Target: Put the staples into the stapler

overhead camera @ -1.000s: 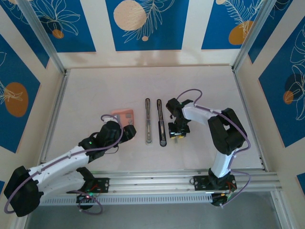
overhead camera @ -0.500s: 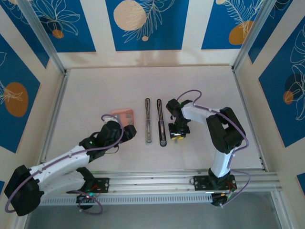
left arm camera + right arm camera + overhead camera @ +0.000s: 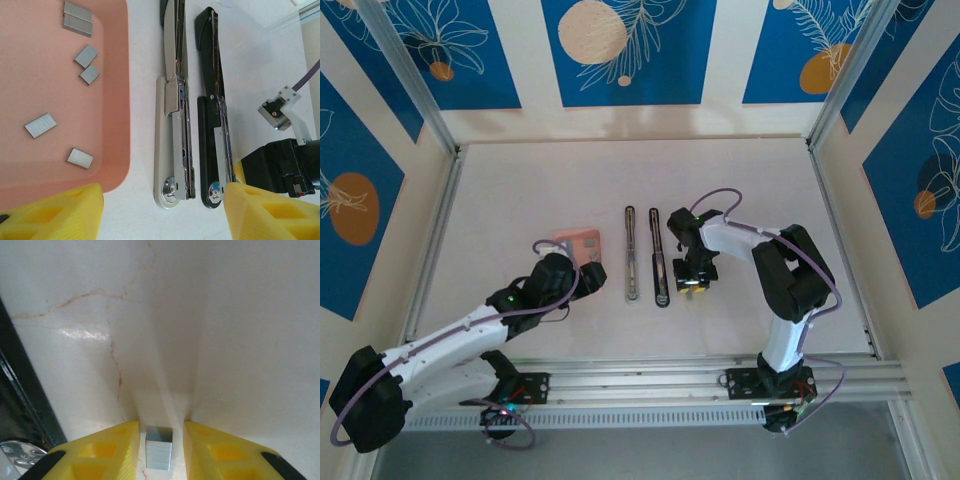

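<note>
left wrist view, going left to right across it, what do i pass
pink tray with the staples in it → light grey stapler → black stapler → right arm

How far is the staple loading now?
Done: two staplers lie side by side, one black, one light grey. In hand: the right end effector is about to close on one strip just beside the black one. Left: setting it in a stapler and closing; more staples lie in the tray.
</note>
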